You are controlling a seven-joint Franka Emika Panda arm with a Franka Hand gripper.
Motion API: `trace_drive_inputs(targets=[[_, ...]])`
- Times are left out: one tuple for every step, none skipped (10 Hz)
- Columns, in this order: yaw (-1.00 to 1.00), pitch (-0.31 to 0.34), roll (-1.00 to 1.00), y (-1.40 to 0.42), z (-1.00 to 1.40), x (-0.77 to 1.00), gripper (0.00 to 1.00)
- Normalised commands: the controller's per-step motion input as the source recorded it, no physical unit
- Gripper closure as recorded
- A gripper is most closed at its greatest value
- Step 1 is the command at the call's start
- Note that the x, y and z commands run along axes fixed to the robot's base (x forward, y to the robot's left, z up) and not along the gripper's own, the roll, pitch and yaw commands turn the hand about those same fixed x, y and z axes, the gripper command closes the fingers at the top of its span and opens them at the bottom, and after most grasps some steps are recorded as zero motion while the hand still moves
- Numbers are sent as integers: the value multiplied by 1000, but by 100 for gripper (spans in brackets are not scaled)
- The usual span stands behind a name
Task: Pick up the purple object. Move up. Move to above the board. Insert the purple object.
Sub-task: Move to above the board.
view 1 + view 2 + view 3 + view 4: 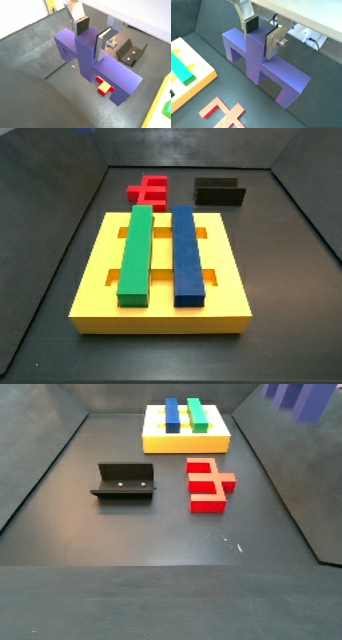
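The purple object (115, 76) hangs above the floor, a wide bar with legs and a raised middle stub, seen in both wrist views (281, 75). My gripper (92, 39) is shut on that stub, one dark pad on each side (260, 37). In a side view only a corner of the purple object (297, 398) shows at the top right, high up; the fingers are out of frame there. The yellow board (160, 314) lies flat, bearing a long green bar (136, 253) and a blue bar (187, 253). Its edge also shows in the wrist views (202, 76) (162, 92), off to one side of the held piece.
A red stepped block (205, 484) lies on the dark floor off one end of the board (187, 444). It shows under the held piece in a wrist view (104, 88). The fixture (221, 192) stands beside the red block (150, 191). Dark walls enclose the floor.
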Motion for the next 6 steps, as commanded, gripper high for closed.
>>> trace_drive_inputs(targets=[[-7, 111, -52, 3, 251, 91, 100], [1000, 31, -22, -1400, 228, 898, 100], [1000, 33, -15, -1400, 199, 891, 100], [1000, 44, 0, -1400, 178, 930, 100], [1000, 46, -19, -1400, 191, 978, 100], [1000, 47, -14, -1400, 198, 961, 100]])
